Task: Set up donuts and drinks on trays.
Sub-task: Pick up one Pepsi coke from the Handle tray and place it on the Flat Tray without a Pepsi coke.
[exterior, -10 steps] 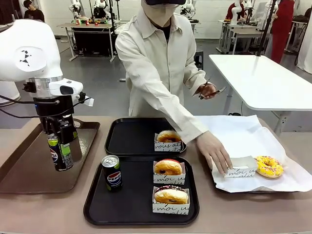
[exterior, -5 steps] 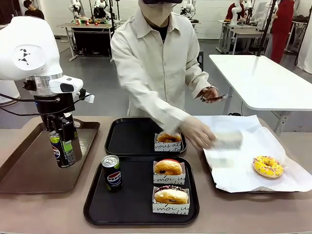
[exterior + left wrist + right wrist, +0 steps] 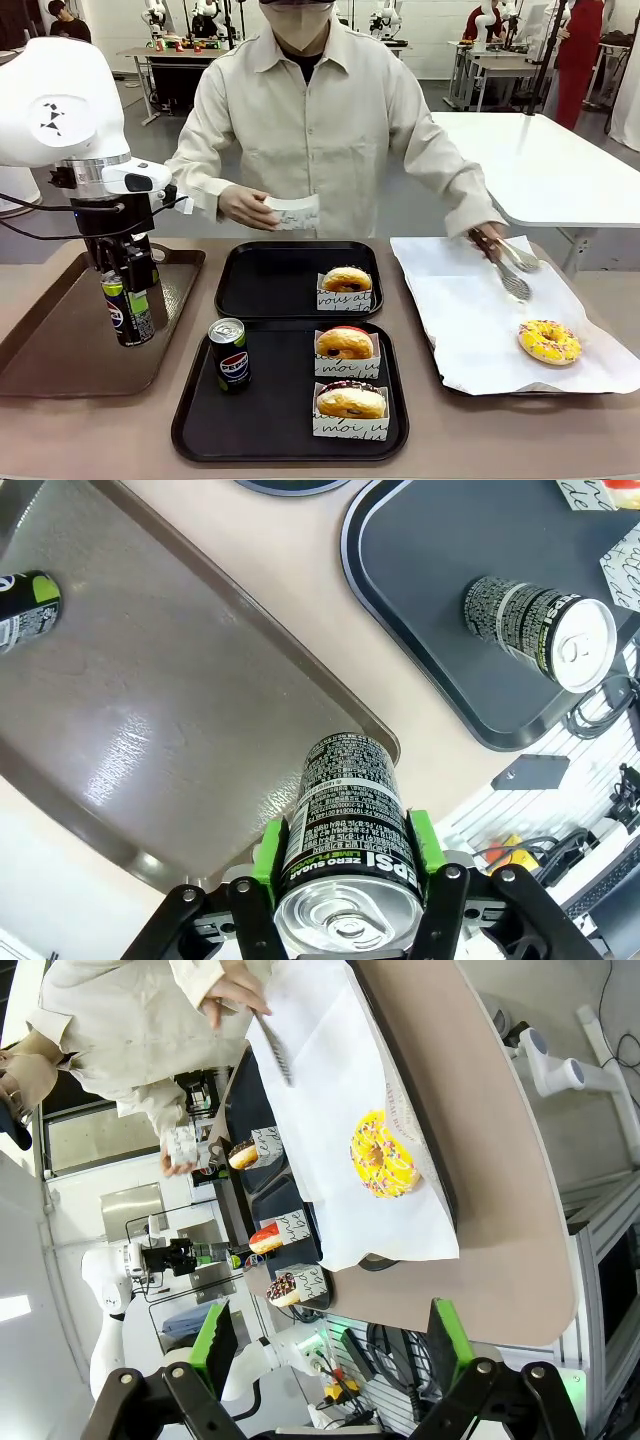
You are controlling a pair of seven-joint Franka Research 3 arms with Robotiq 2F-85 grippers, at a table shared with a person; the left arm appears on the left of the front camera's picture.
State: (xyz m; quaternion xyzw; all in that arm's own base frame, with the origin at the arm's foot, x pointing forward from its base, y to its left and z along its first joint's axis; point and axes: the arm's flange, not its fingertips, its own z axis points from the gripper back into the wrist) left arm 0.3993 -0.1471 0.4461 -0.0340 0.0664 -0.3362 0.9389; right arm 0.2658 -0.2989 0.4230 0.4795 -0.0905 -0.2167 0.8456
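Wrist view (image 3: 345, 880) — green-banded can (image 3: 345, 820) clamped, second can (image 3: 28, 605) on brown tray (image 3: 180, 730).

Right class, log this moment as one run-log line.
left gripper: jaws shut on Pepsi can above brown tray | right gripper: open | person: tongs, paper sleeve

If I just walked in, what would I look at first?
Probably the left gripper, holding a black can up over the brown tray on the left. Next, the near black tray in the middle, with another can and two donuts in paper sleeves. On the right, the person's tongs point toward a yellow sprinkled donut on white paper.
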